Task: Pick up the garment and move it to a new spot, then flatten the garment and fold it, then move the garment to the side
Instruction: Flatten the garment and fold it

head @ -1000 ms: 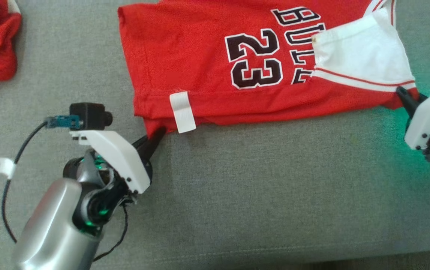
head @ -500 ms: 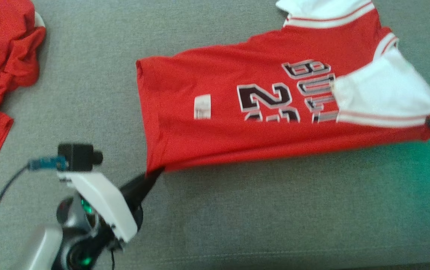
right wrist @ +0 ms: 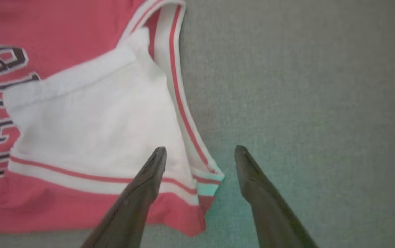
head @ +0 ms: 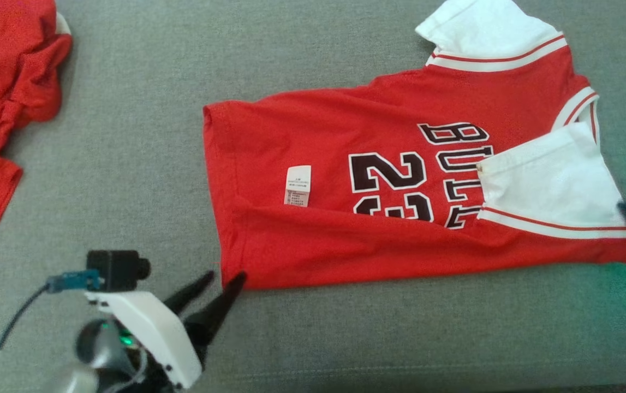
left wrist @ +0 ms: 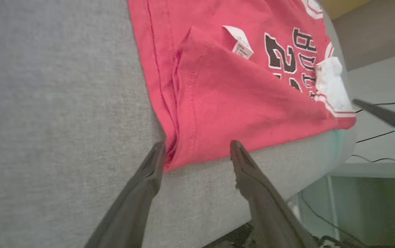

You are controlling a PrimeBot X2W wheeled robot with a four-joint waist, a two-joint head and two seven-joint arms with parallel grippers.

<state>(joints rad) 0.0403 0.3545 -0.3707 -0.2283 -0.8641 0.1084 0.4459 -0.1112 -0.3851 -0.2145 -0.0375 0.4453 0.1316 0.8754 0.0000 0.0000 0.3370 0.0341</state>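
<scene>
Now left gripper [head: 227,274] & right gripper [right wrist: 200,148] gape wide, holding nothing; jersey [head: 345,131] lies mid cushion [head: 373,338], near edge folded over. Left fingertips [left wrist: 157,151] sit at hem corner, so pulling back could snag & unfold it.

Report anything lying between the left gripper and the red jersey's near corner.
Nothing visible does. The left gripper stands open right at the jersey, at its near hem corner, with bare grey surface beneath the fingers.
</scene>
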